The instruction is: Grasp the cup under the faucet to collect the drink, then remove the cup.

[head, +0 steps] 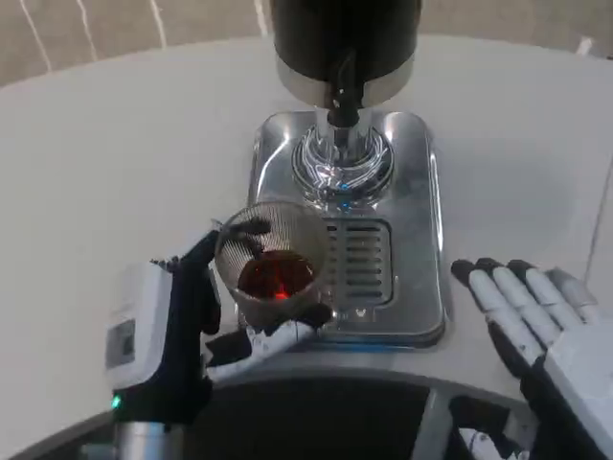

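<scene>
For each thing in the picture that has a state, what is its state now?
cup: held by the left hand, upright, with dark red drink inside, at the tray's front left edge, away from the faucet.
left hand: grips the cup.
right hand: held above the table, fingers apart, holds nothing.
faucet: nothing under it.
tray: bare grille.
</scene>
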